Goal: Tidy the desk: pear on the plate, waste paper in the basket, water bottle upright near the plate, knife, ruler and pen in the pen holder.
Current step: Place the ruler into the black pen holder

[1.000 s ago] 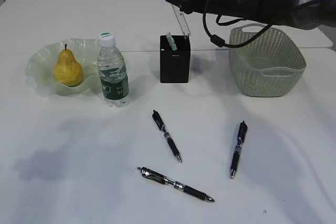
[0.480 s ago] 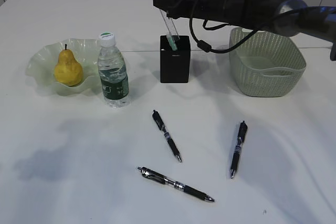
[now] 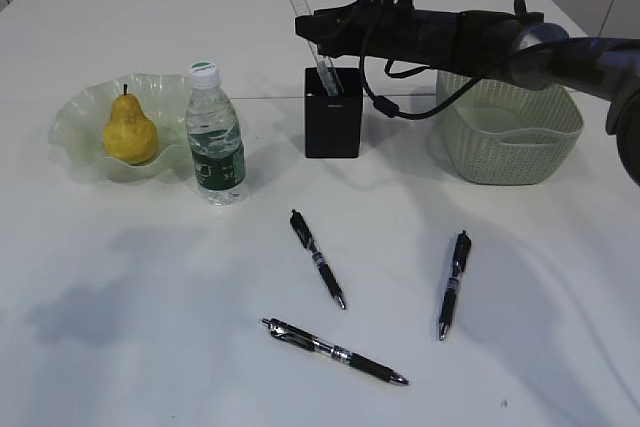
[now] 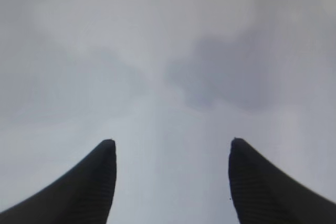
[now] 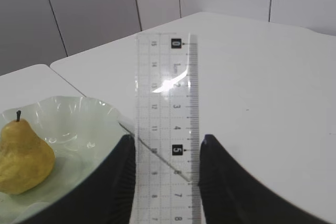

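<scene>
Currently the ruler [image 5: 167, 129] is held flat between the two fingers of the right claw [image 5: 167, 182], which is closed on its long edges at a middling width. In the exterior view the ruler [image 3: 308, 32] stands tilted, its lower end apparently inside the mouth of the pen holder [image 3: 333, 112] and its upper end leaning away towards the far left. The left claw [image 4: 170, 182] is spread wide above bare counter [image 4: 157, 51], with nothing held.

The ruler is judged to be light, stiff and thin, with a smooth clear surface that could slip or pivot in the grip; a hold across the width, near mid-length, as shown, is likely the safest. Release should probably be made only once the lower end is well down in the holder, since the box is small and could be tipped by a leaning load.

Elsewhere, the pear [image 3: 129, 132] is seen on the plate [image 3: 75, 122], the water bottle [image 3: 215, 137] upright just beside it, and three pens [image 3: 318, 257] lying apart on the counter. The basket [image 3: 510, 127] stands at the right.
</scene>
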Controlling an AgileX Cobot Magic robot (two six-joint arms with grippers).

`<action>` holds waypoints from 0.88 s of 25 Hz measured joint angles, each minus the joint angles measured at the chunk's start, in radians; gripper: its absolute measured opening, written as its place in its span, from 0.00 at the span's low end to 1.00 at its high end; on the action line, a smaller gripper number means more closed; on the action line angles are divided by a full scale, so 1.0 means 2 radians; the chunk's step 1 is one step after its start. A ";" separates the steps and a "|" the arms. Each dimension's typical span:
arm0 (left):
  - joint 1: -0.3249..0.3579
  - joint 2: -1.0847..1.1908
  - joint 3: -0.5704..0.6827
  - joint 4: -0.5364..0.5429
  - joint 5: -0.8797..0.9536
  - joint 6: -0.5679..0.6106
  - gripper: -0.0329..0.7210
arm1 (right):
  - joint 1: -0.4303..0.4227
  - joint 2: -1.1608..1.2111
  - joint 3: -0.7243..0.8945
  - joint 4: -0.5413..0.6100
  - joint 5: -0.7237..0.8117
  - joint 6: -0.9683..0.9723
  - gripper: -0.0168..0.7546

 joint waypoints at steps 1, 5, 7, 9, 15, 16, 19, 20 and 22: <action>0.000 0.000 0.000 0.000 0.000 0.000 0.67 | 0.000 0.000 0.000 0.000 -0.001 0.000 0.37; 0.000 0.000 0.000 0.000 0.000 0.000 0.67 | 0.000 0.004 -0.003 0.000 -0.004 0.000 0.37; 0.000 0.000 0.000 0.000 0.000 0.000 0.67 | 0.000 0.004 -0.003 0.000 -0.007 0.000 0.37; 0.000 0.000 0.000 0.000 0.000 0.000 0.67 | 0.000 0.005 -0.003 0.000 -0.010 0.000 0.37; 0.000 0.000 0.000 0.000 0.000 0.000 0.67 | 0.000 0.012 -0.003 0.000 -0.011 0.002 0.37; 0.000 0.000 0.000 0.000 0.000 0.000 0.67 | 0.000 0.014 -0.003 0.000 -0.011 0.002 0.37; 0.000 0.000 0.000 0.000 0.000 0.000 0.67 | 0.000 0.017 -0.003 0.000 -0.011 0.010 0.37; 0.000 0.000 0.000 0.000 0.000 0.000 0.67 | 0.000 0.017 -0.003 0.000 -0.011 0.014 0.37; 0.000 0.000 0.000 -0.001 0.000 0.000 0.67 | 0.000 0.019 -0.003 0.000 -0.011 0.023 0.37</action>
